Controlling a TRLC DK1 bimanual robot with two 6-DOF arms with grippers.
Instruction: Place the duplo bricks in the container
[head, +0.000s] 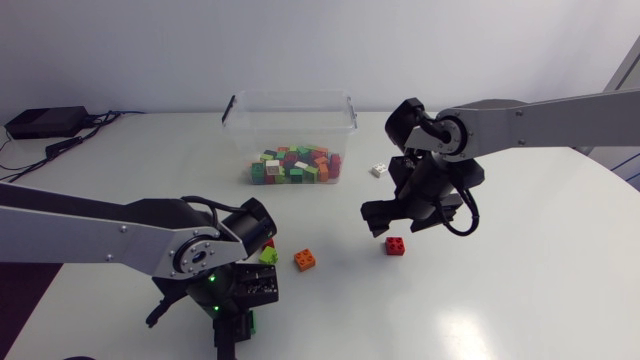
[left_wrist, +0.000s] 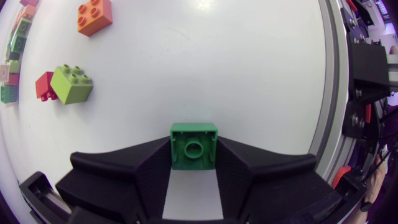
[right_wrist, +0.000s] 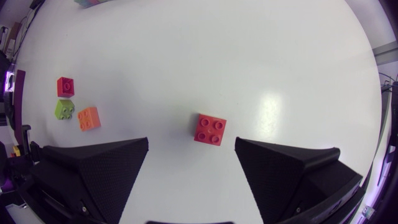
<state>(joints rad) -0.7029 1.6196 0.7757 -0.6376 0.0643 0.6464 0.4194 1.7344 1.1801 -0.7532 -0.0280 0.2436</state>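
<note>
— Where is the container (head: 240, 128)?
— At the far edge of the table (head: 520, 290), about midway along it. It is a clear, open-topped tub with a heap of mixed bricks (head: 295, 166) on its floor: green, red, orange and pink.
— And the left gripper (left_wrist: 194, 165)?
— Low, close to the near edge, on the left part. Its fingers clamp a green brick (left_wrist: 194, 144) from two sides. The brick's hollow underside, with one round tube, faces the wrist camera.
— The right gripper (right_wrist: 191, 146)?
— Spread wide and holding nothing, over the table's middle. A red brick (right_wrist: 209, 129), four studs up, lies on the surface just ahead of the gap between its fingers.
— Other loose ones?
— An orange brick (head: 305, 260), a lime brick (head: 268, 256) and a smaller red brick (left_wrist: 45, 86) right beside the lime one lie between the two grippers. A white brick (head: 379, 170) sits just beside the container's right end.
</note>
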